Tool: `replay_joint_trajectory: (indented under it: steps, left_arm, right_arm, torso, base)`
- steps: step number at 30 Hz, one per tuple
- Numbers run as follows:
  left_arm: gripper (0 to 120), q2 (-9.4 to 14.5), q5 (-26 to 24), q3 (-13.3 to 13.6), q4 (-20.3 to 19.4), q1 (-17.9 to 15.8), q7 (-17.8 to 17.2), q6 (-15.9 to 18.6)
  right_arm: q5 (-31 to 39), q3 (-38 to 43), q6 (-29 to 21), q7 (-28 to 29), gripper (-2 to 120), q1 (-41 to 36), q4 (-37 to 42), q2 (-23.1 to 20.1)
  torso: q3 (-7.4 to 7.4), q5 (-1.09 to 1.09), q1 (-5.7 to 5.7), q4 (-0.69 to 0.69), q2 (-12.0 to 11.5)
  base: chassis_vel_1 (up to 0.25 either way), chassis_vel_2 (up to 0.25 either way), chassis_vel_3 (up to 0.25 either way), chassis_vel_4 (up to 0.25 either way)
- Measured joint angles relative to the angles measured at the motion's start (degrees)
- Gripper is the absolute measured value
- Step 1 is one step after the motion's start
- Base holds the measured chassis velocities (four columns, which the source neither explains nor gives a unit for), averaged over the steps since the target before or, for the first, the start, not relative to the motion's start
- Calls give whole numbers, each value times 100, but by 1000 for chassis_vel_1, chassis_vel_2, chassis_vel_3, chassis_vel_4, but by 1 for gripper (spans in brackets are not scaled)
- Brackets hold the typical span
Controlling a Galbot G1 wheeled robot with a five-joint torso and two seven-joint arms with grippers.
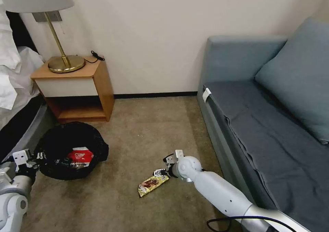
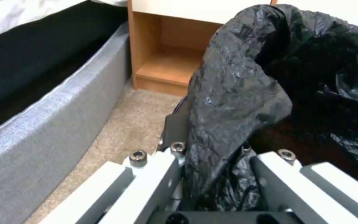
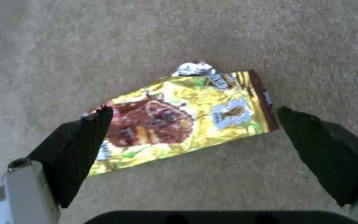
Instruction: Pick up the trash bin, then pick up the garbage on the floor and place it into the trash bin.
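Observation:
The trash bin [image 1: 70, 146], lined with a glossy black bag [image 2: 245, 77], is at the left by the bed, and a red-and-white packet [image 1: 80, 155] lies inside it. My left gripper [image 1: 37, 155] [image 2: 224, 149] is at the bin's near-left rim, shut on the rim and bag. A gold-brown snack wrapper [image 1: 153, 184] [image 3: 183, 119], a piece of the garbage, lies flat on the carpet in the middle. My right gripper [image 1: 161, 172] [image 3: 195, 110] hovers just over it, open, its black fingers [image 3: 84, 140] straddling the wrapper without touching it.
A wooden nightstand [image 1: 78, 88] with a brass lamp [image 1: 65, 62] stands against the back wall. The bed's grey frame [image 2: 42, 124] runs along the left, and a blue sofa [image 1: 267, 122] fills the right. Open carpet [image 1: 147, 129] lies between them.

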Motion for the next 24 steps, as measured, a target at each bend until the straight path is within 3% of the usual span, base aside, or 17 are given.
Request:
replay_joint_trajectory:
  steps: [24]
  left_arm:
    - [4,-71,109,23,33,1,0,-9]
  right_arm:
    - [-825,185,322,-566,100,-30,-847,314]
  torso:
    - [0,0,0,0,0]
  base:
    - [0,0,0,0]
